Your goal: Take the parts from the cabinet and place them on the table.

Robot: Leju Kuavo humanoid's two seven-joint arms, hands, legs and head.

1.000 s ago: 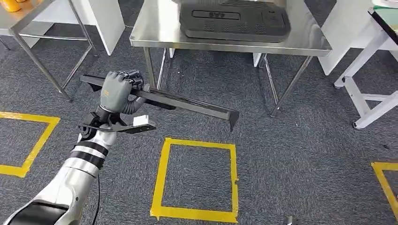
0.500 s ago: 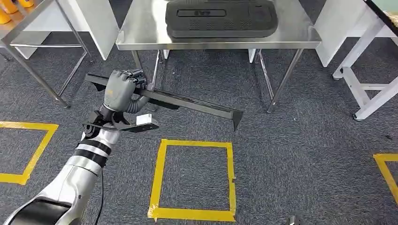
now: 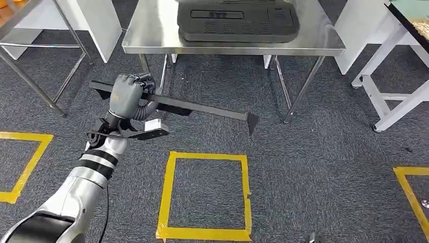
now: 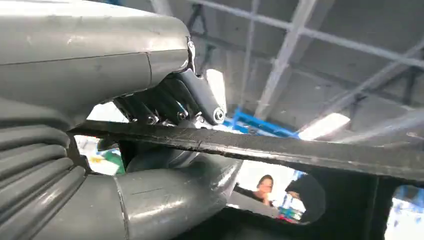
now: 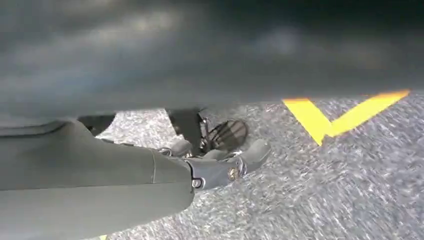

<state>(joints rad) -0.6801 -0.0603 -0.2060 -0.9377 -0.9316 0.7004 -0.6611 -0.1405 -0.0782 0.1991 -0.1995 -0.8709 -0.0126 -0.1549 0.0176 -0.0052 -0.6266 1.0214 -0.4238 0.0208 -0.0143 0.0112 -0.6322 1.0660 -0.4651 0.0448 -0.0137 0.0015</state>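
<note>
My left hand [image 3: 126, 96] grips a long black bar [image 3: 202, 107] near one end and holds it in the air above the carpet, in front of the steel table [image 3: 152, 30]. The bar runs out to my right and ends in a short downturned bracket. In the left wrist view the fingers and thumb of that hand [image 4: 150, 85] wrap around the bar [image 4: 280, 150]. A flat black panel part [image 3: 235, 23] lies on the table top. My right hand [image 5: 210, 165] hangs over the carpet with its fingers apart and nothing in them.
Yellow tape squares [image 3: 205, 195] mark the grey carpet. A second steel-legged table [image 3: 30, 30] stands at the left, and a white frame table [image 3: 389, 66] at the right. White cabinet panels [image 3: 101, 25] stand behind the tables. The left wrist view catches a person [image 4: 262, 187] in the distance.
The whole picture has shifted as the camera moved; the steel table now sits further left in view. The bar stays in my left hand, its far end a little higher.
</note>
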